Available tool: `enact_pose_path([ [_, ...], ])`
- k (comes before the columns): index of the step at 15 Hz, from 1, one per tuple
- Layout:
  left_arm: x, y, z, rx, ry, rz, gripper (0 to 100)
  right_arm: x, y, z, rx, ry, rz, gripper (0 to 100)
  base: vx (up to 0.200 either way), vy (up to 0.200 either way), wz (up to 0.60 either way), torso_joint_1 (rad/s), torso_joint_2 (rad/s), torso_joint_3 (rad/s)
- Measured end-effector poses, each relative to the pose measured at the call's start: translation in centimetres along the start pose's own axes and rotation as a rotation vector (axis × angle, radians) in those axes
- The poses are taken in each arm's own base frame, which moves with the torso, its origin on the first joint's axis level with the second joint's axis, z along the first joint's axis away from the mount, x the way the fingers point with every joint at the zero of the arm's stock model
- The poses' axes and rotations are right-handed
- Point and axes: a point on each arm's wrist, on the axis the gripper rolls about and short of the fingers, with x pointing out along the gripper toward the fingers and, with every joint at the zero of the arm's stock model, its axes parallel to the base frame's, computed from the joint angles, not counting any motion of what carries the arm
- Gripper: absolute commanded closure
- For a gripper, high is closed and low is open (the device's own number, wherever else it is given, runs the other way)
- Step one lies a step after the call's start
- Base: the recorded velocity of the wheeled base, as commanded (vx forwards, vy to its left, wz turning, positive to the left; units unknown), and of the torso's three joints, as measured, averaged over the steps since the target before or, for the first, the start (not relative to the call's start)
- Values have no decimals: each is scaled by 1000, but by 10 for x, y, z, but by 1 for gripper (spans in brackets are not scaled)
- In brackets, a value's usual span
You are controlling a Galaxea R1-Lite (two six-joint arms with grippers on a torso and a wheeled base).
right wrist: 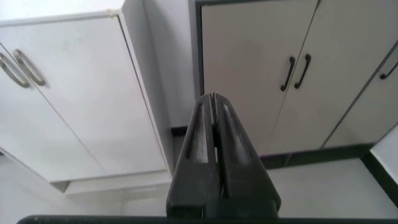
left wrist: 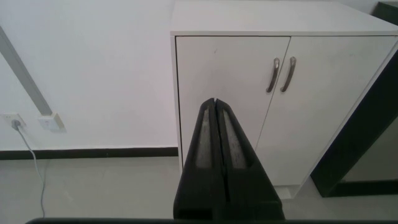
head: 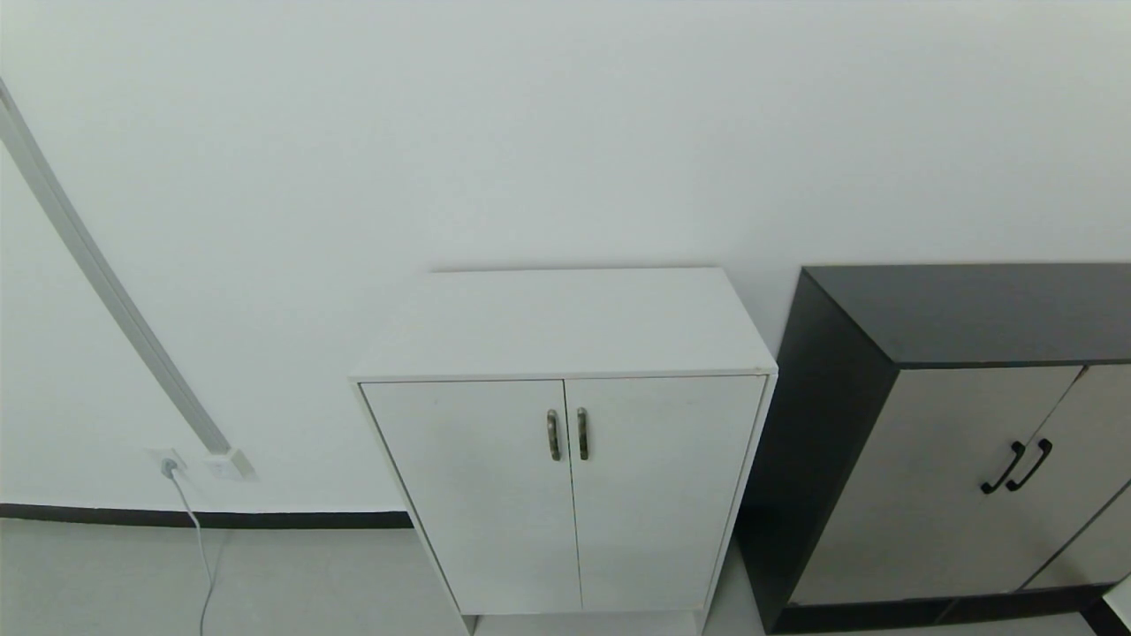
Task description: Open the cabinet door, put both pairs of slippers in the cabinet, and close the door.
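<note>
Head view: the white cabinet (head: pixel 565 442) stands on the floor against the wall, straight ahead. Both doors are closed. The left handle (head: pixel 554 435) and right handle (head: pixel 582 433) sit side by side at the seam where the doors meet. Each is a slim bar with its long axis upright, facing out towards the robot. That placement suggests the doors hinge at their outer edges, so either one would swing outward from the middle. A dark cabinet (head: pixel 928 459) stands just beside it on the robot's right.

Left wrist view: the left gripper (left wrist: pixel 215 102) has its jaws pressed together on nothing. It points at the panel of the left door (left wrist: pixel 230 68), and the handles lie beyond it and off to the side (well apart, not touching).

Right wrist view: the right gripper (right wrist: pixel 213 96) also has its jaws closed and empty. It is aimed at the gap between the two cabinets, and the white cabinet's handles show far off at the frame's edge.

In my judgement the left arm faces the white cabinet more squarely. Its jaws must first part, then close across the upright bar from the sides.
</note>
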Motion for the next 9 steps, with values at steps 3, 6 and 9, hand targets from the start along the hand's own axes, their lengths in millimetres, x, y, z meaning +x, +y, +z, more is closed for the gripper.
enact_pose_path([
  [3, 0, 0, 0, 2, 0, -4, 100, -3, 0, -1, 16, -41, -4, 100, 0, 0, 0, 0, 0, 0],
  [6, 0, 0, 0, 3, 0, -2, 100, -4, -1, -1, 74, -59, -18, 100, 0, 0, 0, 0, 0, 0],
  [9, 0, 0, 0, 3, 0, -2, 100, -4, -1, -1, 75, -63, -19, 100, 0, 0, 0, 0, 0, 0],
])
